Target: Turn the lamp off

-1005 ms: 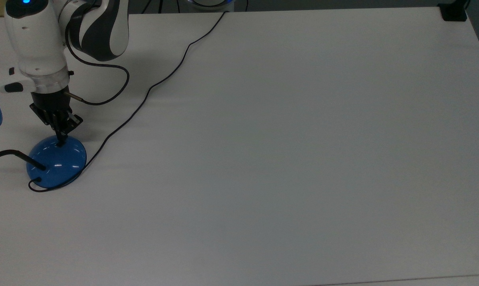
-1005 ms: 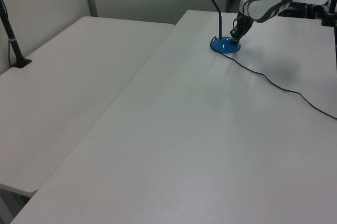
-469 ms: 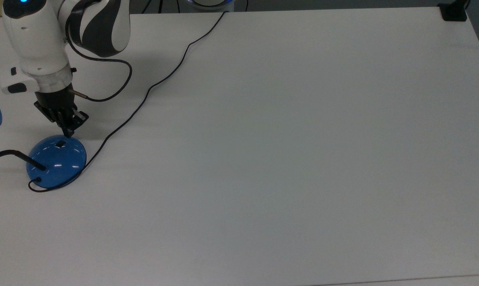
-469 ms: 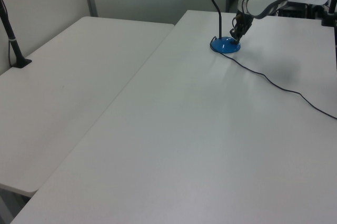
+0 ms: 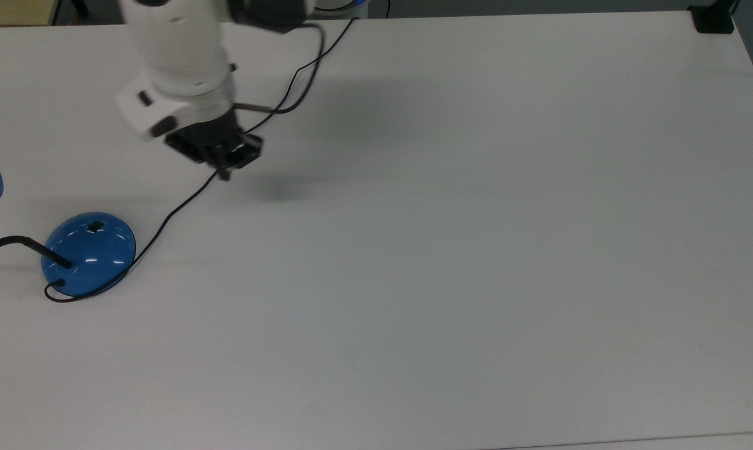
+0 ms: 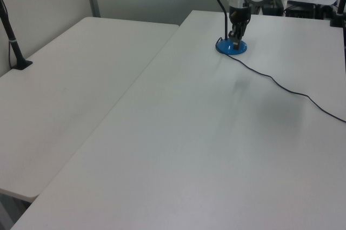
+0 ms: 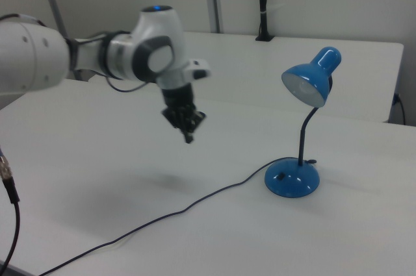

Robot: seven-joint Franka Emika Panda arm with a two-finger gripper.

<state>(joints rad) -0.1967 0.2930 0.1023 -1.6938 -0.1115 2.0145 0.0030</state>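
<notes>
Stretching wide and bare across the top view's right, the smooth white table [image 5: 476, 250] is offering open room out to its straight edges. Hanging above the surface in the right view, the gripper [image 7: 188, 136] is carrying nothing, its black fingers drawn together to a point. The lamp [image 7: 299, 152] is sitting well apart from it, near the top view's left edge, its glossy blue dome base [image 5: 89, 253] catching highlights around a small black switch [image 5: 94, 226]. A thin black cord [image 5: 182, 200] is snaking from the base, passing under the gripper. The bulb inside the blue shade [image 7: 311, 81] is looking unlit.
</notes>
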